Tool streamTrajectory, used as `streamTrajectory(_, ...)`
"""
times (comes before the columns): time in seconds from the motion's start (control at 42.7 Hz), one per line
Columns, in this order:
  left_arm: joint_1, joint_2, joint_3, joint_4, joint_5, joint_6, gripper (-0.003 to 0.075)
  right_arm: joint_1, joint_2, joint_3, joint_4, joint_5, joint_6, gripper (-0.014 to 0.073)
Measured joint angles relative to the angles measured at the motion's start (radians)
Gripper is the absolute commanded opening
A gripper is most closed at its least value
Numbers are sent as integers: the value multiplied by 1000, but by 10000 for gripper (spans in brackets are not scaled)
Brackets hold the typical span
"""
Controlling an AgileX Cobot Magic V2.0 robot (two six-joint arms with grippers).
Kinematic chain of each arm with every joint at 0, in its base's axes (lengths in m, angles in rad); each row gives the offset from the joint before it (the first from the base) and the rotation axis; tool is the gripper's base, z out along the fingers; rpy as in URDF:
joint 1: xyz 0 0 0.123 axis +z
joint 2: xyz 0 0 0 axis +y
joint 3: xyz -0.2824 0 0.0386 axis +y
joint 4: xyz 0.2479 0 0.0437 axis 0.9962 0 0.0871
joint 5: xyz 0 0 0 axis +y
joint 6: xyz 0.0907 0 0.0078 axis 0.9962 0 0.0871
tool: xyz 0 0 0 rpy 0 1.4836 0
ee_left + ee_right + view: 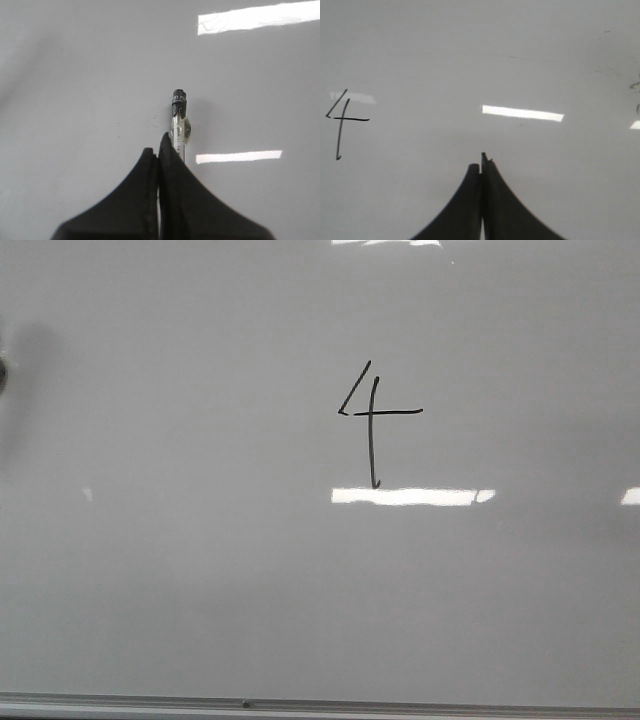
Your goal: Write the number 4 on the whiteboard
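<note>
Plainly, the writing step looks finished: the number 4 stands complete on the whiteboard, a little toward one o'clock of the board's middle in the front view, with its slanted stroke, crossbar and long stem all drawn. The stem's foot ends just above a bright strip of glare.

The left gripper is closed on nothing; beyond it is a marker, whose dark tip points toward twelve o'clock from the fingers and which rests on the board. No fresh ink shows around it. The right gripper has its fingers pressed together on nothing that I can make out; from its camera the numeral sits well off at nine o'clock.

By my judgement, what remains is only to leave the pen on the board and draw the left arm back.
</note>
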Motion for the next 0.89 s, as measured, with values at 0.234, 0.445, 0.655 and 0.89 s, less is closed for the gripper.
streamTrajectory(0.234, 0, 0, 0, 0, 0, 0, -20, -91, -14, 150, 6, -109, 0, -69)
streamTrajectory(0.445, 0, 0, 0, 0, 0, 0, -20, -99, -14, 228, 10, -231, 0, -69)
streamTrajectory(0.655, 0, 0, 0, 0, 0, 0, -20, -99, -16, 230, 10, -267, 0, -69)
streamTrajectory(0.89, 0, 0, 0, 0, 0, 0, -20, -99, -16, 230, 42, -287, 0, -69)
